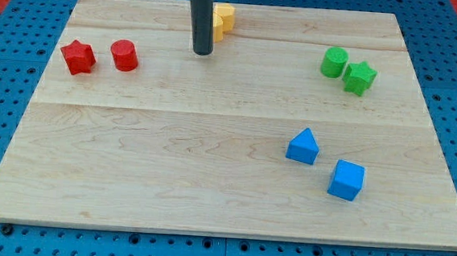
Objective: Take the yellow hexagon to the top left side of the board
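Spanning nearly the whole view, wooden board [225, 176] on blue pegboard [9, 40]. Dark rod [202, 13] descending from the far edge; my tip [202, 53] rests on the board, a plain rod end with nothing to open or close, clamped on nothing. Yellow hexagon [223, 19] at far centre, just right of the rod, partly hidden behind it. Right near: blue cube [346, 181], blue triangular block [303, 146]. Right far: green star [359, 77], green cylinder [334, 62]. Left far: red star [78, 57], red cylinder [125, 55].
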Robot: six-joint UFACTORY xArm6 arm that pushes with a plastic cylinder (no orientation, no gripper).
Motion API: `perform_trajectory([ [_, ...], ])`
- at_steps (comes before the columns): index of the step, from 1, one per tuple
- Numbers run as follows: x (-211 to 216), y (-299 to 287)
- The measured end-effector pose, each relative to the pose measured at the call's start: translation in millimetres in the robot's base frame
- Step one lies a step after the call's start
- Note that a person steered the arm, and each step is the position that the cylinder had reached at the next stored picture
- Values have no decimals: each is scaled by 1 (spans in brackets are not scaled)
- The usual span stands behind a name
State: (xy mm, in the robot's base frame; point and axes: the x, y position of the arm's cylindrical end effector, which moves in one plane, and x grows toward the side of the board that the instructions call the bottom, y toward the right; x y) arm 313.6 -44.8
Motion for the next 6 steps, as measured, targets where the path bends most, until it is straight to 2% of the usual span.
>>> perform_trajectory([
  [1, -11, 45],
  [3, -79, 48],
  [4, -104, 1],
  [5, -106, -73],
  [6, -101, -113],
])
